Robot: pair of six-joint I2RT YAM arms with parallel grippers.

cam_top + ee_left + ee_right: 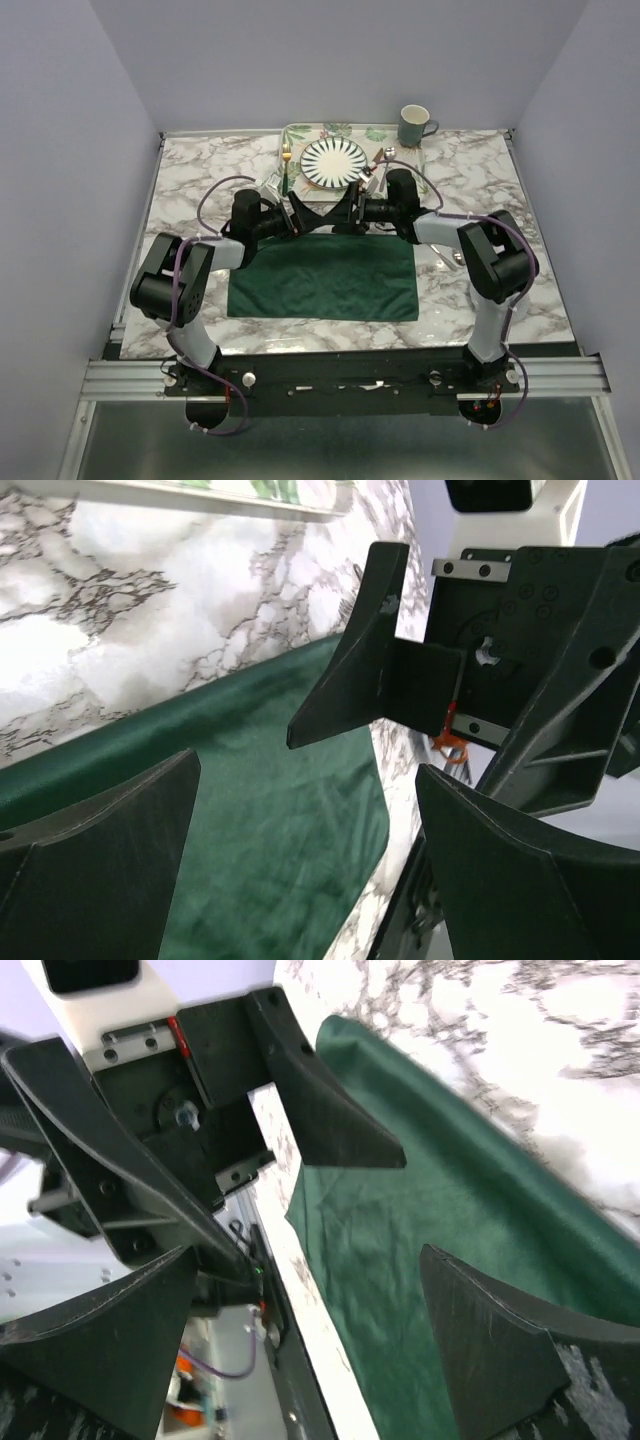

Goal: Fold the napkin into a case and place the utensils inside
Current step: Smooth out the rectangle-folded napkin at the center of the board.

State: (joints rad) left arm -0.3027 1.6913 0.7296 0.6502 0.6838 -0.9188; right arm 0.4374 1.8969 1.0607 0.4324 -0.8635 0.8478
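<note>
Gold fork (286,160) on leaf-patterned tray (300,130) left of striped plate (333,161), left gripper (308,214) wide, empty, over far edge of dark green napkin (322,280) spread mid-table, right gripper (342,212) facing it, wide, empty, mug (414,125) far right.

napkin (322,278) dark green. table (200,170) white marble, grey veins. plate (334,160) white, black radial stripes. tray (300,132) green leaf print. my left gripper (305,215), right gripper (345,212) black.

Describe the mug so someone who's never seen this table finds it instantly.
On the marble table, find the leaf-patterned tray at the far edge. The mug stands at its far right corner: grey-green, handle to the right, the only upright vessel beside flat tableware.
</note>
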